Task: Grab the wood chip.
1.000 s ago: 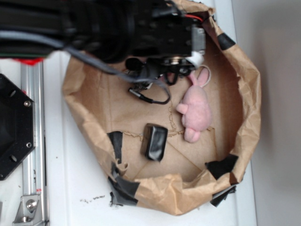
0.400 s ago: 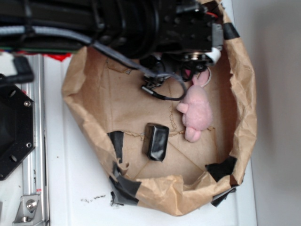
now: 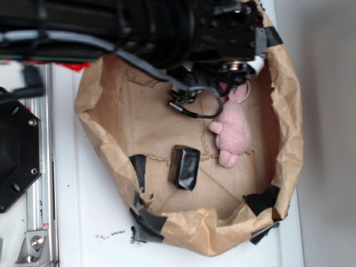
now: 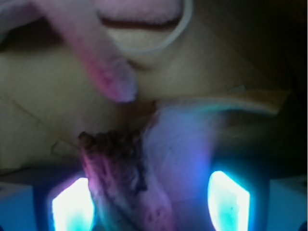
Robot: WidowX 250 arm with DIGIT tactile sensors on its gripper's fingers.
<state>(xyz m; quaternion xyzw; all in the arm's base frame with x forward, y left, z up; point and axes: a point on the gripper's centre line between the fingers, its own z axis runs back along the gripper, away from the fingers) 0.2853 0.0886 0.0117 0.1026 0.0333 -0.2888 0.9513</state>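
Observation:
The wood chip (image 4: 118,168) is a rough brown sliver. In the wrist view it lies on the brown paper between my fingers, close to the left fingertip (image 4: 72,204) and apart from the right one (image 4: 228,199). My gripper (image 4: 150,202) is open around it. In the exterior view the chip is hidden under the arm, and the gripper (image 3: 231,75) is at the far end of the paper tray, just above the pink plush (image 3: 233,130).
The crumpled brown paper tray (image 3: 289,111) has raised walls patched with black tape. A glossy black block (image 3: 184,167) lies in its middle. The plush's ear (image 4: 103,62) and white loop (image 4: 166,41) lie just beyond the chip. A black cable (image 3: 194,111) hangs from the arm.
The arm has moved right, toward the tray's far right wall, mostly in the first half second. The plush and the black block have not moved.

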